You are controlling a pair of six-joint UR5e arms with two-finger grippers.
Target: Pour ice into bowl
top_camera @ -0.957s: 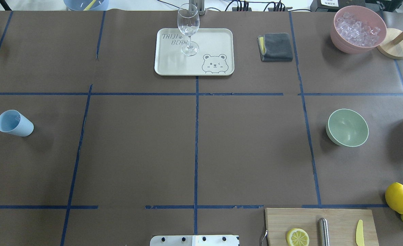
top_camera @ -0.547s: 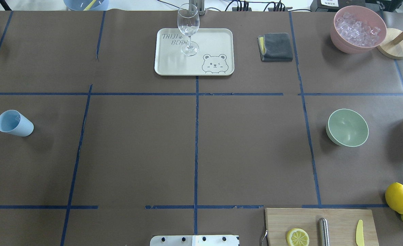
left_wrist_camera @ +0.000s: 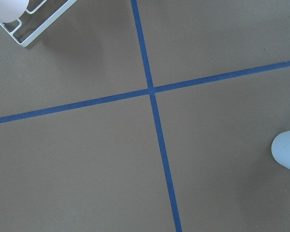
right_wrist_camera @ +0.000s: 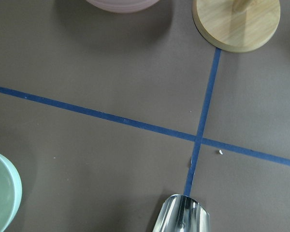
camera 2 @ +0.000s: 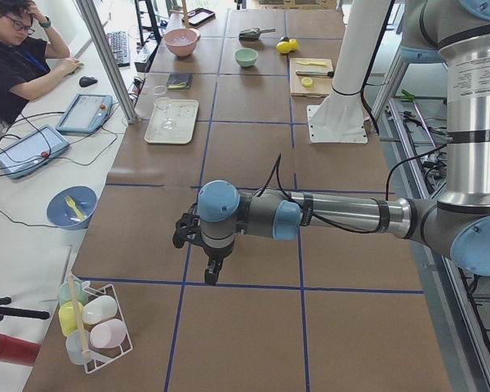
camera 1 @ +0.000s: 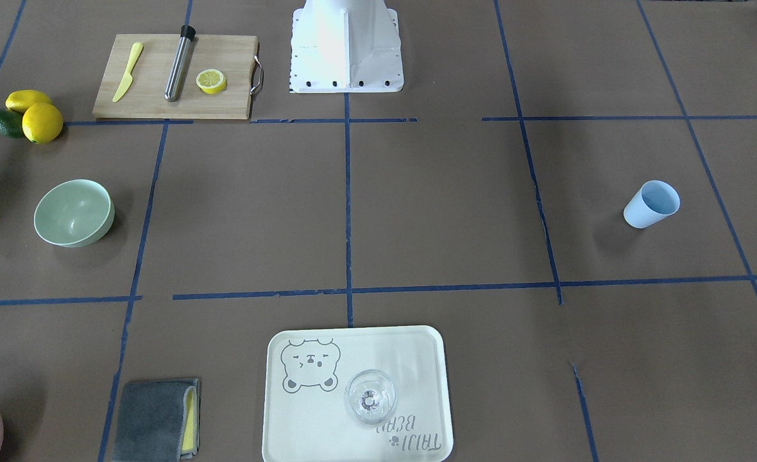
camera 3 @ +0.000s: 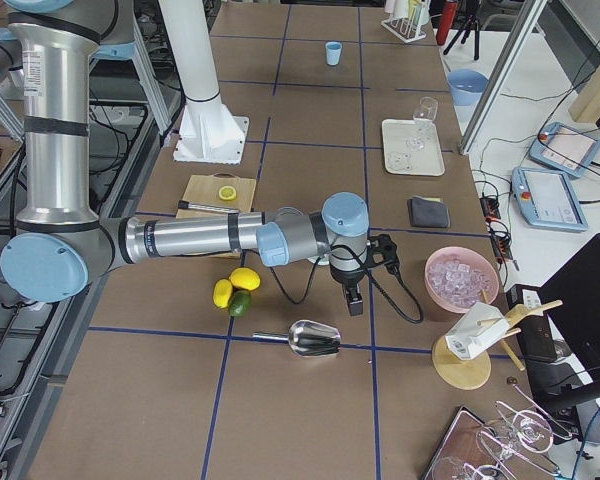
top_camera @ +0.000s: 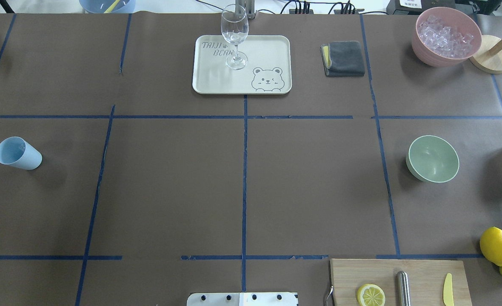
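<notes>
The bowl (top_camera: 433,158) stands upright on the worktop (top_camera: 170,191), on the robot's right half, with nothing inside it. The right arm is plainly the nearer one. The right hand (camera 3: 354,306) hangs above the worktop just past the bowl on the robot's right, so the right wrist view catches only the bowl's rim at its lower left edge. The left hand (camera 2: 212,276) is well apart from the bowl, far across the worktop, close to the light blue cup (top_camera: 19,154). Both hands show only in the side views, so how far open either one is cannot be told; no object is seen hanging from either. None of the ice is in the bowl and no loose cubes show anywhere. The only ice in sight is the heap (top_camera: 446,35) in the pink container (top_camera: 421,51), which sits beyond the bowl, away from the robot. Whether the cup holds any cannot be told. A metal scoop (camera 3: 315,340) lies on its side farther out from the bowl than the right hand. Its long axis runs roughly from the robot's side toward the pink container's side, with the open mouth facing that container. Judging by this, the coming move falls to the right arm, a short reach outward from the bowl. Compared with the overhead views from a second and half a second earlier, nothing differs: the bowl, cup and container sit where they sat.
</notes>
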